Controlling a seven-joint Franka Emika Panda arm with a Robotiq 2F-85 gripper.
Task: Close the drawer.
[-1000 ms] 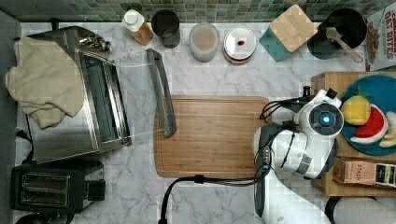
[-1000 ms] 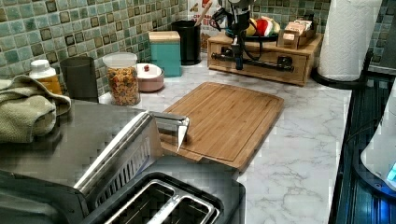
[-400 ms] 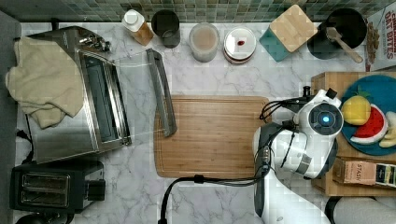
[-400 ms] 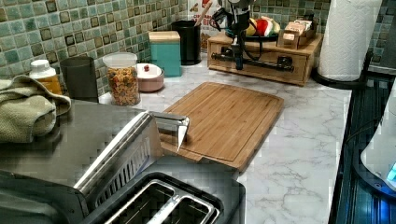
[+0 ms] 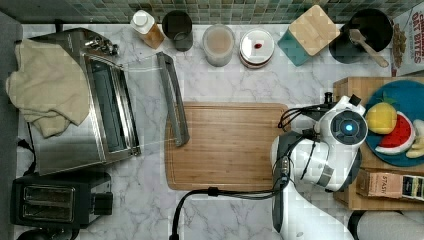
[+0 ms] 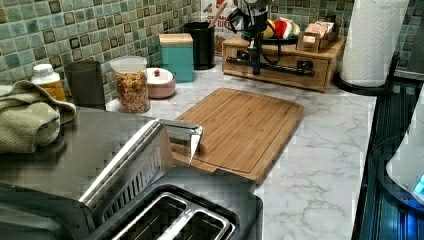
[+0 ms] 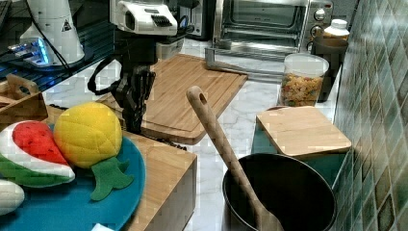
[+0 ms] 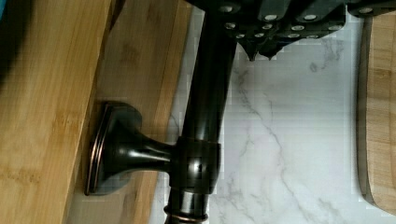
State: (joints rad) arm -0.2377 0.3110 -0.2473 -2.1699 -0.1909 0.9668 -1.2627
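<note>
The drawer [image 6: 280, 67] sits in a low light-wood cabinet [image 6: 332, 55] on the marble worktop [image 6: 320, 150], at the far end in the left view, just beyond the cutting board [image 6: 242, 127]. Its front looks flush with the cabinet face, and a dark bar handle [image 8: 208, 116] runs across it on a flared mount. The hand [image 8: 261, 49] hangs right at this handle — its dark fingers [image 7: 134, 96] point down in front of the drawer, and the wrist view shows their tips on the bar. Whether they grip it or only press against it, I cannot tell. On top of the cabinet rests a blue plate [image 7: 72, 207] with toy fruit — a yellow one [image 7: 89, 132] nearest the arm.
</note>
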